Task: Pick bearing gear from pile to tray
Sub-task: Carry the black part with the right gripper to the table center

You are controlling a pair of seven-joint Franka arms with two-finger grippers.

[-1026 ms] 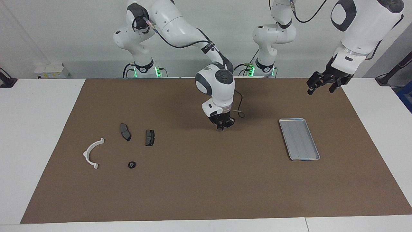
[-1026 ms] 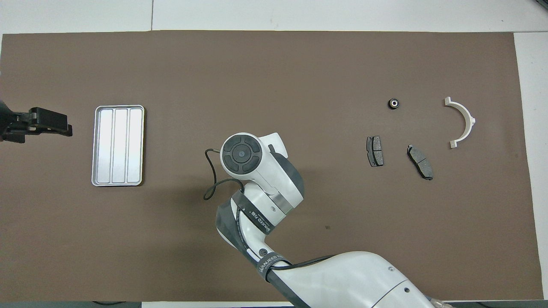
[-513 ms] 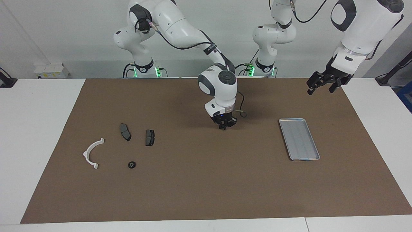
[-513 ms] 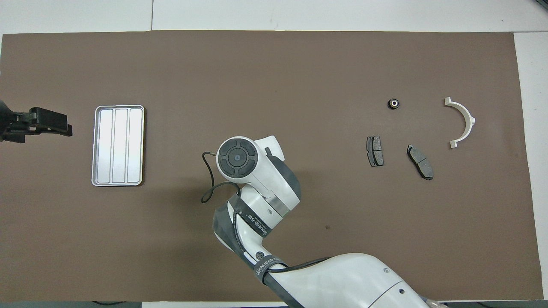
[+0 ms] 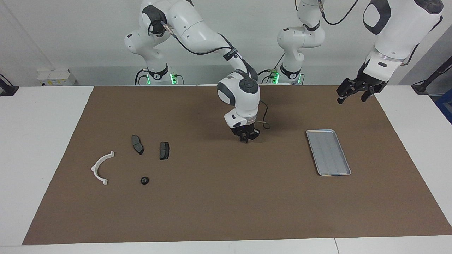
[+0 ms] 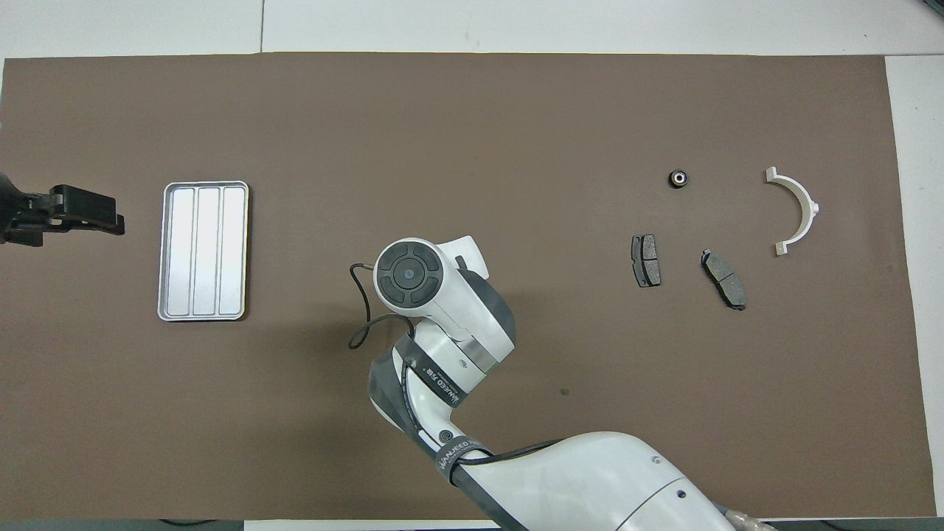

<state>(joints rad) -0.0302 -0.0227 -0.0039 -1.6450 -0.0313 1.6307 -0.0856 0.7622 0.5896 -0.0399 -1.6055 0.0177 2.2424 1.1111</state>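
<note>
The facing view shows the right pincer point(image 5: 246, 138) low over the bare brown mat point(image 5: 226, 197) in the middle of the bench point(image 5: 39, 141); whether its tips are parted, or grip anything, I cannot tell. In the overhead view that pincer is hidden under its own wrist, which the facing view does not hide. The left pincer point(image 5: 354, 92) hangs in the air over the mat's edge at the left arm's end, fingers spread wide and holding nothing; the overhead view catches it point(image 6: 88, 210) beside the tray point(image 6: 168, 251). The overhead view shows the tray's three lengthwise lanes, faint in the facing view. The pile lies at the right arm's end, well apart from both pincers: the gear point(image 5: 144, 180), small, black and round, rests on the mat, farther from the robots than the two pads point(image 5: 164, 150), with the white half-ring point(image 5: 100, 167) beside it.
</note>
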